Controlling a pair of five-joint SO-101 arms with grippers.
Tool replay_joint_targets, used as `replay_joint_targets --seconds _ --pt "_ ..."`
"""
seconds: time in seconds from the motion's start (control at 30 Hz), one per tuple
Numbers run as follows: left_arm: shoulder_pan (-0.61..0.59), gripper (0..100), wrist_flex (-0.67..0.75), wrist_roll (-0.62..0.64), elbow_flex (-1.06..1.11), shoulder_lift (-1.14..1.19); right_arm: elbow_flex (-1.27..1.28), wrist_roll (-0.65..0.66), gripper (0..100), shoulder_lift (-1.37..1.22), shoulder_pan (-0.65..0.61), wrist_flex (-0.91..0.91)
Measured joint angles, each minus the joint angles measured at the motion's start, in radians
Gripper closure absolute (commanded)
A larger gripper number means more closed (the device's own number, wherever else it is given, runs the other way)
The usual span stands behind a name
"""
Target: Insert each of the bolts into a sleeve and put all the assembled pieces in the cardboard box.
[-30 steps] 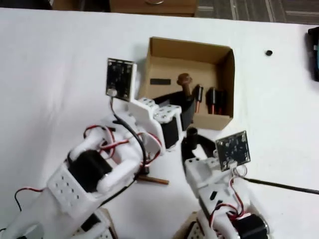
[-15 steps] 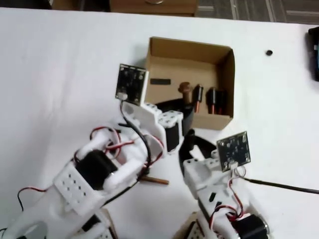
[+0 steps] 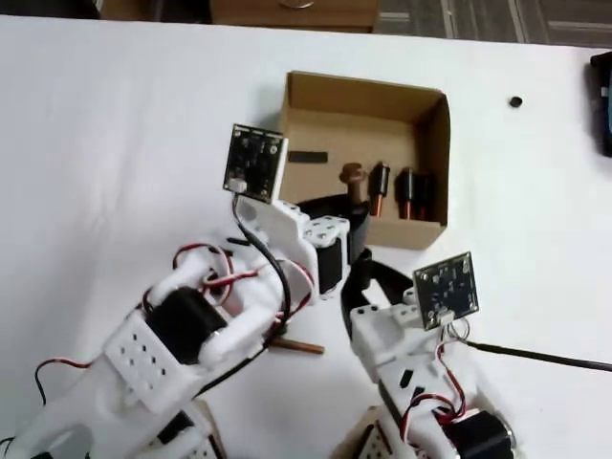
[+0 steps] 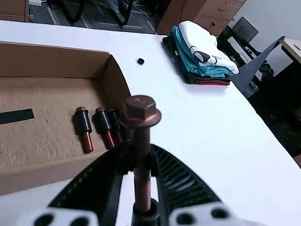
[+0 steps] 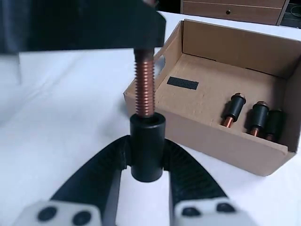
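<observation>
My left gripper (image 4: 140, 156) is shut on a copper bolt (image 4: 141, 136), hex head up, beside the near wall of the cardboard box (image 3: 316, 91). Below it my right gripper (image 5: 146, 154) is shut on a black sleeve (image 5: 147, 145). The bolt's threaded end (image 5: 145, 89) enters the top of that sleeve. From above, the bolt head (image 3: 354, 175) stands over the left gripper (image 3: 352, 212), with the right gripper (image 3: 363, 268) just nearer. Three assembled pieces (image 3: 402, 196) lie in the box, seen too as pieces (image 4: 96, 125) and pieces (image 5: 254, 117). Another bolt (image 3: 298, 346) lies on the table under the left arm.
A small black part (image 3: 516, 100) lies on the white table right of the box. Folded clothes (image 4: 202, 52) sit near the table's right edge. A thin black cable (image 3: 540, 357) runs across the table beside the right arm.
The left arm has swung slightly right and lowered the bolt, so its head sits nearer the box's front wall and its thread reaches the sleeve. The right arm has barely moved.
</observation>
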State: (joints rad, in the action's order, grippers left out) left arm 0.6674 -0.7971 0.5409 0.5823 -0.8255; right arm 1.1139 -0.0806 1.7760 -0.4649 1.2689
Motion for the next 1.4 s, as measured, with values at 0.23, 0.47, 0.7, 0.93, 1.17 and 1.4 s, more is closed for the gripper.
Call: replay_joint_targets --seconds 0.23,0.47,0.7,0.93,1.17,1.4 --pt "0.0 98 -0.008 0.0 0.0 0.0 0.0 0.0 97.9 0.0 -0.002 0.0" --pt "0.046 98 -0.009 0.015 0.058 -0.003 0.002 0.068 97.8 -0.002 0.002 0.0" --pt "0.049 98 -0.012 0.025 0.066 -0.006 0.002 0.071 97.8 -0.002 0.002 0.0" --pt "0.054 98 -0.121 0.029 0.066 -0.014 0.003 0.071 97.8 -0.003 -0.005 -0.014" --pt "0.054 90 -0.135 0.028 0.075 -0.095 0.002 0.074 97.8 0.002 -0.006 -0.041" --pt "0.051 72 -0.157 -0.002 0.143 -0.166 0.002 0.074 97.8 -0.003 -0.003 -0.044"
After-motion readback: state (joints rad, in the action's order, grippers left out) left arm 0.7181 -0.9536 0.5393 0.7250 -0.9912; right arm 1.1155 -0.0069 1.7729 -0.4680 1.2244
